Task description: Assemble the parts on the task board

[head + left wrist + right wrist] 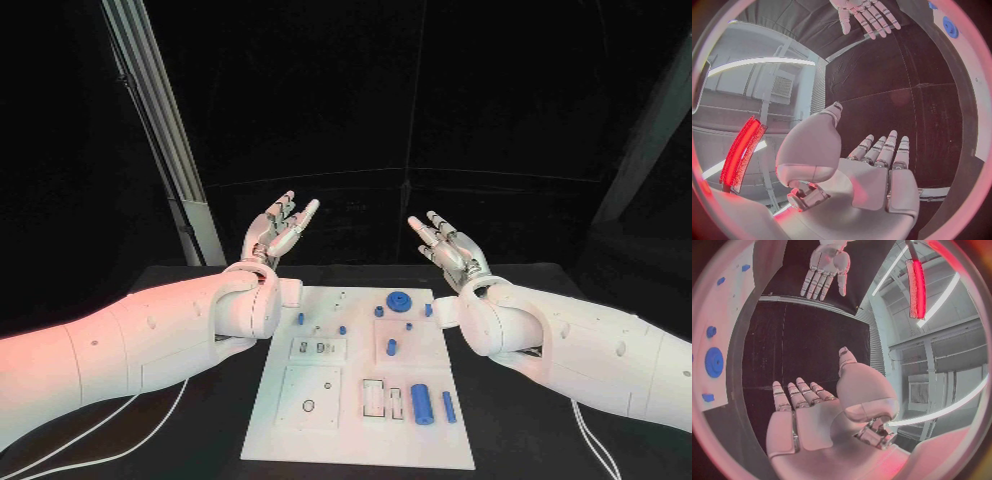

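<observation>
L hand raised, fingers straight & empty, R hand raised likewise, palms facing each other

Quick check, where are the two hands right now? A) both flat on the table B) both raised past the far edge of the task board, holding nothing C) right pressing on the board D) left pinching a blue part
B: the left hand and right hand are raised beyond the far edge of the task board, fingers apart and holding nothing; the blue parts lie untouched on it.

Smooth white arms end in silver, segmented robot hands.
</observation>
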Robot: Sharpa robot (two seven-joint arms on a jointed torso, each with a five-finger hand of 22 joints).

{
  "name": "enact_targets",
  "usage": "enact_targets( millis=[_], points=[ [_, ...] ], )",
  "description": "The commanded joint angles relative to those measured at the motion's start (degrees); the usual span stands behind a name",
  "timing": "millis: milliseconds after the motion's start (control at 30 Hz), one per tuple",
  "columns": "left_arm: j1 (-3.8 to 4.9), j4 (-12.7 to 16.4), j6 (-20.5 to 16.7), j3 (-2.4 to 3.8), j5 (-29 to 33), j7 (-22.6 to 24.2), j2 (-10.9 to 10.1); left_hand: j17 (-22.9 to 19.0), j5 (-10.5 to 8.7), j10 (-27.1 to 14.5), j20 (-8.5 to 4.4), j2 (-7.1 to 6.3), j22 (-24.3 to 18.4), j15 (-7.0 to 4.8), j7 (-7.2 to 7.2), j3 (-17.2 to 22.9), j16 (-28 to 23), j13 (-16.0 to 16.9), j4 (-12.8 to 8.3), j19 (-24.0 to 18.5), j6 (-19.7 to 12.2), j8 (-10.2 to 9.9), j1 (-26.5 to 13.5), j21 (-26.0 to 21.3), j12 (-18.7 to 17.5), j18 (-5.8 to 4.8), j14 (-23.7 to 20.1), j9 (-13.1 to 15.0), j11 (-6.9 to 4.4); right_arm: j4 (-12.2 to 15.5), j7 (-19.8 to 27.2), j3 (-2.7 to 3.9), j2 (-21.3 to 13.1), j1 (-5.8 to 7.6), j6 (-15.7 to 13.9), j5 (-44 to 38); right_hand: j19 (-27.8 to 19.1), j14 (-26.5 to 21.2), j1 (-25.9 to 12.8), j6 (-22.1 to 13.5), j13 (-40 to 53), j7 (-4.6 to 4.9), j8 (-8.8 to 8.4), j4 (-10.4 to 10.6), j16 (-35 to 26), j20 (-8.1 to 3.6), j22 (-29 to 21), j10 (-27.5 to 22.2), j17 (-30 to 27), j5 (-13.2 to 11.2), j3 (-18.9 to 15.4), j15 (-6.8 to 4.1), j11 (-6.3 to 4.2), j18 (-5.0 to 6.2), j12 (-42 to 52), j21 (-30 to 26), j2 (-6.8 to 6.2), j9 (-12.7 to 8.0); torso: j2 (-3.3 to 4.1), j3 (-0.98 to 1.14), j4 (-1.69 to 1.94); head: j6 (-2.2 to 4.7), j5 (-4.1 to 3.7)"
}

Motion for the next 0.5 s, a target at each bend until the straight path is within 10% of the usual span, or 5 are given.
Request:
enact_targets(
  millis=[33, 167, 267, 300, 500],
  points=[
    [0.22, -0.44, 4.35, -0.11, 1.96, 3.97, 0.22, 0.06, 0.37, 0.08, 0.34, 0.03, 0.05, 0.12, 5.47, 0.04, 0.4, 0.06, 0.34, 0.04, 0.29, 0.27, 0.68, 0.21, 0.34, 0.56, 0.49, 0.06, 0.36, -1.52, -3.67, 0.49, 0.65, -0.07, 11.09, -6.79, 2.19, 4.62, 6.59, 3.25, 1.1, 8.31, 0.66, -2.75, 1.58, 0.91, 0.66, 4.27, 0.78, 0.69, -0.69, 1.85, 2.36, 1.37, 7.47, 1.28, 0.69, 0.69, -0.02, -0.01, 0.0, 0.0, 0.01],
    [0.22, -0.44, 4.35, -0.11, 1.96, 3.97, 0.22, 0.5, 0.34, 1.78, 0.42, 0.58, 0.24, 0.63, 6.36, 0.14, 1.08, 0.29, 0.18, 0.79, 1.71, 0.56, 0.74, 0.51, 0.66, 0.44, 3.24, 0.26, 1.29, -2.77, -4.59, 0.94, 1.19, -0.2, 13.81, -8.33, 10.09, 23.34, 13.57, 17.07, 2.69, 10.33, 5.28, -7.97, 7.48, 0.81, 2.53, 19.93, 3.12, -0.75, 0.8, 3.67, 4.87, 3.21, 17.96, 5.06, 0.45, 3.32, -0.02, -0.01, 0.0, 0.0, 0.01],
    [0.22, -0.44, 4.35, -0.11, 1.96, 3.97, 0.22, 1.61, 0.18, 14.07, 0.43, 2.28, 1.22, 2.17, 8.78, 0.63, 3.37, 1.77, -1.31, 5.42, 10.8, 2.8, 1.99, 2.2, 3.64, -0.86, 11.01, 1.47, 4.11, -3.1, -4.84, 1.07, 1.33, -0.23, 14.55, -8.75, 18.69, 41.38, 18.13, 31.16, 2.05, 9.43, 9.75, -12.13, 12.48, 0.73, 4.21, 31.09, 4.45, -2.55, 2.25, 1.58, 3.15, 5.51, 18.85, 9.06, 0.07, 5.32, -0.02, -0.01, 0.0, 0.0, 0.01],
    [0.0, -0.8, 7.49, -0.22, 2.86, 5.06, -1.67, 2.36, 0.19, 18.0, 0.33, 2.67, 2.0, 2.3, 8.77, 0.72, 5.07, 2.03, -2.07, 9.25, 13.82, 3.53, 2.55, 3.64, 4.51, -1.19, 16.45, 1.76, 4.38, -5.79, 0.06, 1.07, -0.03, -0.22, 6.43, -14.02, 23.5, 43.91, 18.58, 34.34, 1.29, 9.06, 10.12, -13.01, 12.32, 0.84, 4.98, 33.89, 3.99, -2.87, 2.64, 0.85, 2.5, 6.31, 17.46, 11.11, 0.36, 5.33, 0.06, -0.11, 0.12, -1.43, -0.49],
    [-0.14, -0.15, 9.1, -0.26, 2.93, 5.59, -2.93, 3.59, 0.1, 35.96, 0.14, 3.43, 5.67, -0.06, 8.02, 0.25, 9.35, 2.67, -5.06, 30.76, 27.14, 6.19, 4.24, 11.75, 7.73, 1.06, 30.2, 2.62, 2.56, -6.62, 0.21, 1.09, -0.74, -0.21, 5.44, -19.37, 35.26, 53.64, 19.71, 46.8, 1.09, 6.97, 11.12, -16.81, 12.5, 0.08, 6.06, 43.94, 3.29, -5.13, 4.0, -1.64, 0.21, 7.95, 12.28, 15.63, 0.59, 5.08, 0.46, -0.06, 0.08, -1.39, -0.39]
  ],
)
